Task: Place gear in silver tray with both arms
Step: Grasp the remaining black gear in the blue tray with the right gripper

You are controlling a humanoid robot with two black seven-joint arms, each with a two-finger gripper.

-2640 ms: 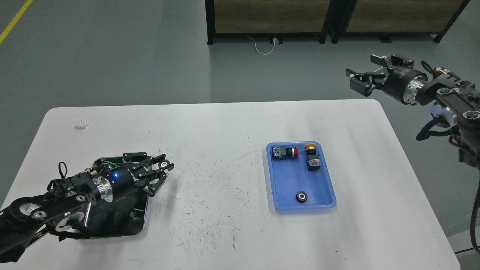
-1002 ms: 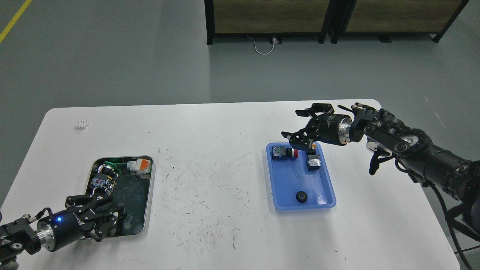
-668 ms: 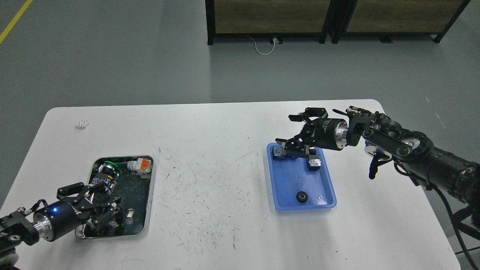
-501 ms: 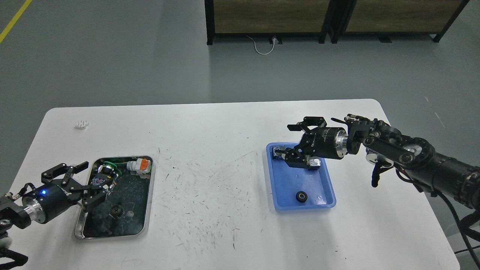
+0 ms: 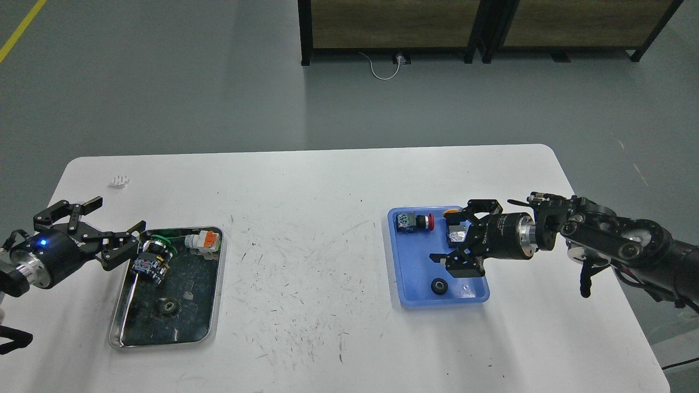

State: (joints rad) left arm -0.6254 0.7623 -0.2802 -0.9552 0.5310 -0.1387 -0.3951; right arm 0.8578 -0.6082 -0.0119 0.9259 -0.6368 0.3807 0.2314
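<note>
Gear lies flat at the near end of the blue tray, just below and nearer than my right claw, which hangs spread and empty, while my empty left claw waits by the silver tray.

1. Plain grey floor, with a yellow line at top left.
2. Black-framed wooden furniture at the back.
3. White cable trails underneath it.
4. Scuffed white counter up front.
</note>
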